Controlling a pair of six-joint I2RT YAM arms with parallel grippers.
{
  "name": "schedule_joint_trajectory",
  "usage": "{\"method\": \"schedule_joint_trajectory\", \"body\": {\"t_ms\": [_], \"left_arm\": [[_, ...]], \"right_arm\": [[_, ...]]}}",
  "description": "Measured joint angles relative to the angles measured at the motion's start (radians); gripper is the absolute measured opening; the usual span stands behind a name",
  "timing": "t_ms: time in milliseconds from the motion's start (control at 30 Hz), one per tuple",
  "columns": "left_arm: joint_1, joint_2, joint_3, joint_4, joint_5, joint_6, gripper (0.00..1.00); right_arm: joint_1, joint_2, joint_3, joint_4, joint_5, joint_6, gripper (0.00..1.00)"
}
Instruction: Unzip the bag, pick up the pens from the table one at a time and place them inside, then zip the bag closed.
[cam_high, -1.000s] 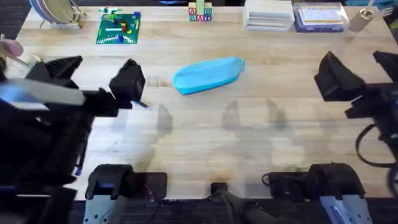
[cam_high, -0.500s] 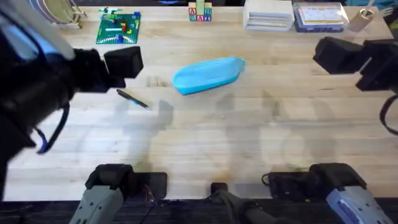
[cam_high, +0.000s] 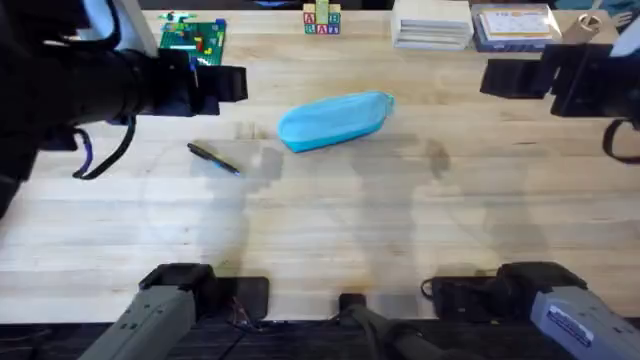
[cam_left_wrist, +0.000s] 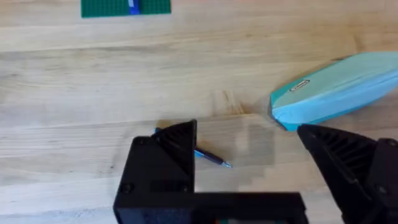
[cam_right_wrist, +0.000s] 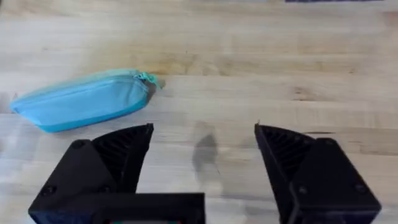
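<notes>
so the light blue soft fabric pouch (cam_high: 334, 121), boat-shaped and tapered, is lying on its side on the light wood plank counter (cam_high: 330, 220) around the middle, a bit toward the far edge. zip looks fully shut, and in the right wrist view the little zip pull (cam_right_wrist: 149, 79) sticks out at the end pointing to the right arm's side. one thin dark stick pen (cam_high: 213, 158) lies on the counter to the pouch's left, near it but not touching, angled

both arms are up off the counter. left hand (cam_left_wrist: 249, 155) hovers over the pen with its black fingers spread wide, holding nothing. right hand (cam_right_wrist: 205, 155) is also wide open and empty, looking down at bare wood just beside the pull end of the pouch

my read: nothing's started yet, unzipping comes first. how i'd do it: bring the left hand down on the blunt end away from the pull and pinch the fabric so the pouch can't slide, then have the right one nip just the tab, not the cloth under it. pull along the zip line, low and straight, otherwise the whole thing just drags or twists. leave the pen alone till the mouth is properly open
</notes>
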Motion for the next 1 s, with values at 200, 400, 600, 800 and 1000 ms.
{"method": "schedule_joint_trajectory", "body": {"t_ms": [200, 400, 600, 800, 1000], "left_arm": [[0.0, 0.06, 0.0, 0.0, 0.022, 0.0, 0.993], [0.0, 0.07, 0.0, 0.001, 0.035, 0.0, 0.993], [0.0, 0.069, 0.0, 0.001, 0.036, 0.0, 0.993], [0.0, 0.069, 0.0, -0.044, 0.036, 0.0, 0.993], [0.0, 0.069, 0.0, -0.036, 0.036, 0.0, 0.993]], "right_arm": [[0.0, 0.125, 0.089, -0.062, -0.002, 0.0, 0.997], [0.0, 0.193, 0.097, -0.067, -0.002, 0.0, 0.998], [0.0, 0.197, 0.097, -0.066, -0.002, 0.0, 0.998], [0.0, 0.197, 0.097, -0.066, -0.002, 0.0, 0.998], [0.0, 0.197, 0.097, -0.065, -0.002, 0.0, 0.998]]}}
